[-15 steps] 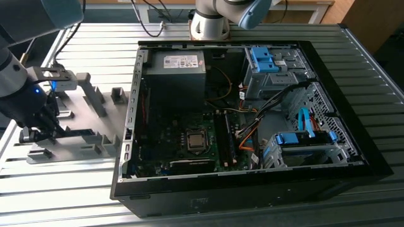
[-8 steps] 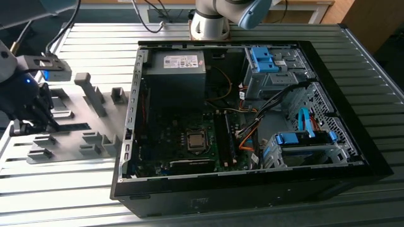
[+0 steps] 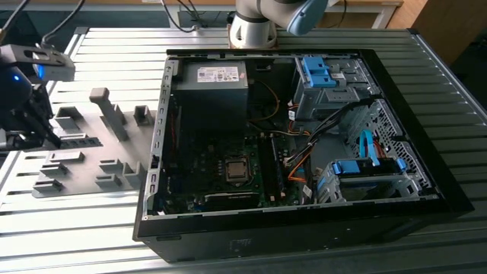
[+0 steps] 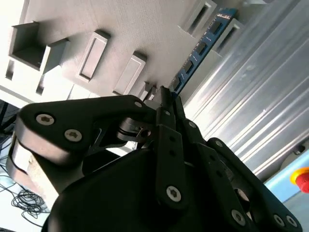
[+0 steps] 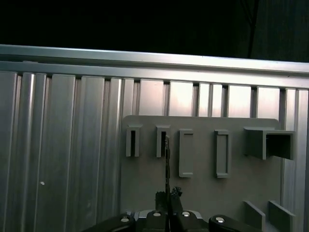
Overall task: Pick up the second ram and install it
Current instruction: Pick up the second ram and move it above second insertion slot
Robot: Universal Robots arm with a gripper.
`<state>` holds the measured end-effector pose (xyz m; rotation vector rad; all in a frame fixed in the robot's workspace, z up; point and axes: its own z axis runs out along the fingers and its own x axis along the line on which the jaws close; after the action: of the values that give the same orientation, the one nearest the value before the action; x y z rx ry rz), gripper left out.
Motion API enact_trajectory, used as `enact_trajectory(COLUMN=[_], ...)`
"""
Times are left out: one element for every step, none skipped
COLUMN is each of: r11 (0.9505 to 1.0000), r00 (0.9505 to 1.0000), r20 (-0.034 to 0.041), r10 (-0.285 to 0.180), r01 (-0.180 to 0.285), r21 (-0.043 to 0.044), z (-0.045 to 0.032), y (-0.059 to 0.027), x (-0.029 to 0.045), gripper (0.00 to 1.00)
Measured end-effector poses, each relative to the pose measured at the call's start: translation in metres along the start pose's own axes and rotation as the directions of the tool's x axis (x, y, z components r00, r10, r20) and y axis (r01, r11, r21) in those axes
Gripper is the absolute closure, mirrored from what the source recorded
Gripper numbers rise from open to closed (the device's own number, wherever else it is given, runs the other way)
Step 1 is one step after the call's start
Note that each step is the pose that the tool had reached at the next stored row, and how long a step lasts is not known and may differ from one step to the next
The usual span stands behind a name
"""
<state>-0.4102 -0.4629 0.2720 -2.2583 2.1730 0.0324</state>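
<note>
The second ram (image 4: 200, 46) is a thin blue stick, standing on edge among the grey fixture blocks (image 4: 133, 72). My gripper (image 4: 166, 99) is shut on its near end, fingers pinched flat against both faces. In the first wrist view the ram (image 5: 167, 164) shows edge-on, running from the gripper (image 5: 169, 197) to a slotted block (image 5: 162, 141). In the exterior view the gripper (image 3: 44, 136) hangs over the grey fixture plate (image 3: 114, 148) at the exterior view's left, with the ram (image 3: 80, 141) dark beside it. I cannot tell whether the stick is lifted clear of its blocks.
The open computer case (image 3: 426, 171) lies to the exterior view's right of the plate, with the motherboard (image 3: 220, 182), long black slots (image 3: 268, 165), power supply (image 3: 216, 77) and blue drive cages (image 3: 365, 168). Tall grey posts (image 3: 110, 111) stand on the plate. The table is ribbed metal.
</note>
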Motion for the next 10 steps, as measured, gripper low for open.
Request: enact_trajectory(r11=[1.0, 1.0, 1.0, 1.0, 1.0, 1.0, 1.0, 1.0, 1.0, 1.0], r00=[1.0, 1.0, 1.0, 1.0, 1.0, 1.0, 1.0, 1.0, 1.0, 1.0], r20=[0.0, 0.0, 0.0001, 0.0, 0.0, 0.0, -0.0001, -0.0004, -0.0005, -0.0005], r10=[0.0, 0.0, 0.0, 0.0, 0.0, 0.0, 0.001, 0.002, 0.003, 0.005], r01=[0.0, 0.0, 0.0, 0.0, 0.0, 0.0, -0.001, -0.002, -0.003, -0.005], r21=[0.0, 0.0, 0.0001, -0.0001, 0.0, 0.0001, 0.0, 0.0, 0.0, 0.0002], z=[-0.0044, -0.0089, -0.0134, -0.0179, -0.0226, -0.0265, -0.03, -0.0337, -0.0377, -0.0418], y=[0.0, 0.0, 0.0001, 0.0001, 0.0001, 0.0002, 0.0002, 0.0003, 0.0003, 0.0003], x=[-0.0001, -0.0002, -0.0004, -0.0006, -0.0008, -0.001, -0.0011, -0.0012, -0.0014, -0.0015], gripper=[0.86, 0.86, 0.86, 0.86, 0.86, 0.86, 0.86, 0.86, 0.86, 0.86])
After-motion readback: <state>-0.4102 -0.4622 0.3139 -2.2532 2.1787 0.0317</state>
